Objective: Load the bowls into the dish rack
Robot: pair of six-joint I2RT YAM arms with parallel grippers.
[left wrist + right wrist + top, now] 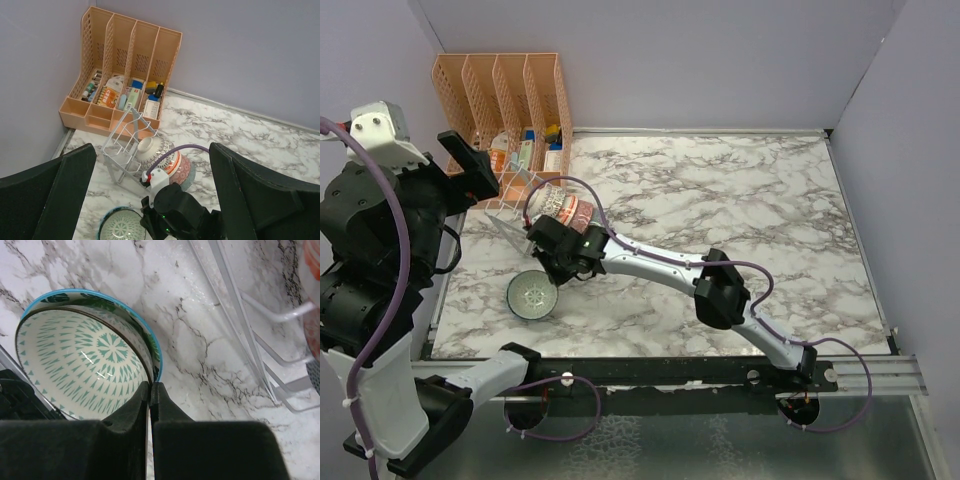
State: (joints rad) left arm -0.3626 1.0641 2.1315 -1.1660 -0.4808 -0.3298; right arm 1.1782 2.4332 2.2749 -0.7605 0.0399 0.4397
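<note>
The teal-green bowl (532,295) sits on the marble near the front left and also shows in the left wrist view (121,226). My right gripper (553,270) is shut on the rim of a second bowl, tilted over it, one finger inside and one outside (150,386); the patterned inside (80,355) faces the camera. The white dish rack (513,208) (124,145) stands just behind it, with its bars also in the right wrist view (250,340). At least three bowls lie on their sides, nested, at the rack: a white patterned one, the orange-red one (157,152) and the reddish-brown one (186,172) (565,210). My left gripper (475,168) (152,150) is open and empty, high above the rack.
The orange slotted file organizer (500,90) (125,65) holds small items in the back left corner, right behind the rack. Purple walls close the left and back sides. The right arm (720,285) stretches across the marble table (740,200) from the front right.
</note>
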